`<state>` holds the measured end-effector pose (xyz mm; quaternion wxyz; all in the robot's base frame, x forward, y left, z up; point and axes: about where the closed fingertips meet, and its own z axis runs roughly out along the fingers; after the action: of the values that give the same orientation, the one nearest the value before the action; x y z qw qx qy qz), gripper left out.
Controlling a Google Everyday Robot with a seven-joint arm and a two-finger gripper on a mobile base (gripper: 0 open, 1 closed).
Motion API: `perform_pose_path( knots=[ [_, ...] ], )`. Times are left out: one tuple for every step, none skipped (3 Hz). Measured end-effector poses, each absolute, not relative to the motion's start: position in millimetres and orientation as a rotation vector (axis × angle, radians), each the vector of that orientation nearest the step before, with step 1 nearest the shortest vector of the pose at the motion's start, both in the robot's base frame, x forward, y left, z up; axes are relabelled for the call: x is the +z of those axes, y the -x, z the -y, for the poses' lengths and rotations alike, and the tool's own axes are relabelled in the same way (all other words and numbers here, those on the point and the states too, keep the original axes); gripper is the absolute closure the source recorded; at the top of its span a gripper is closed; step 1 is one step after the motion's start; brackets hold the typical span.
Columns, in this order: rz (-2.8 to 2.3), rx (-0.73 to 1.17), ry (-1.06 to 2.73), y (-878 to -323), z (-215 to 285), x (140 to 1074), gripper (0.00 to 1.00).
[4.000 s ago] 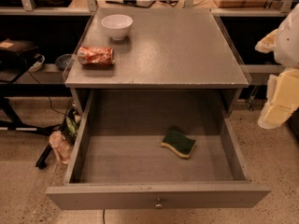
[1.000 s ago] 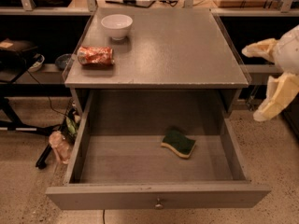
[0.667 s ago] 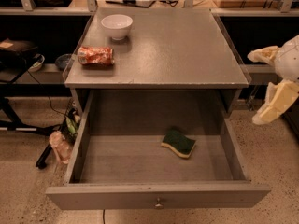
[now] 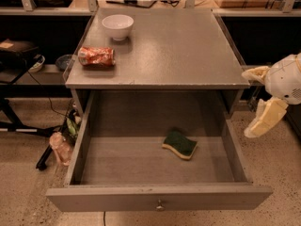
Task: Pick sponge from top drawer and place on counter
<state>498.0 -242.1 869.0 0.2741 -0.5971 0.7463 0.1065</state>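
The sponge [image 4: 179,144], dark green on top with a yellow layer beneath, lies flat on the floor of the open top drawer [image 4: 89,126], right of its middle. The drawer's front panel carries a small round knob [image 4: 160,205]. The grey speckled counter [image 4: 188,46] is above it. My gripper [image 4: 257,102] hangs at the far right, outside the drawer and beside the counter's right edge. Its two pale fingers [image 4: 265,118] are spread wide, one near the counter's edge and one lower. It holds nothing.
A white bowl [image 4: 117,26] and a crushed red can [image 4: 96,56] sit on the counter's left side. A plastic bottle [image 4: 60,148] and cables lie on the floor left of the drawer. Shelving runs behind the counter.
The gripper has shifted slightly left and down at the right edge. The sponge, the drawer and the counter items have not moved.
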Motion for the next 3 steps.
perform_pose_path(
  knots=[
    [-1.99, 0.29, 1.598, -497.4, 245.0, 868.5, 0.0],
    [-1.981, 0.33, 1.567, -499.6, 240.3, 849.8, 0.0],
    [-1.981, 0.395, 1.559, -501.8, 224.2, 823.4, 0.0]
  ],
)
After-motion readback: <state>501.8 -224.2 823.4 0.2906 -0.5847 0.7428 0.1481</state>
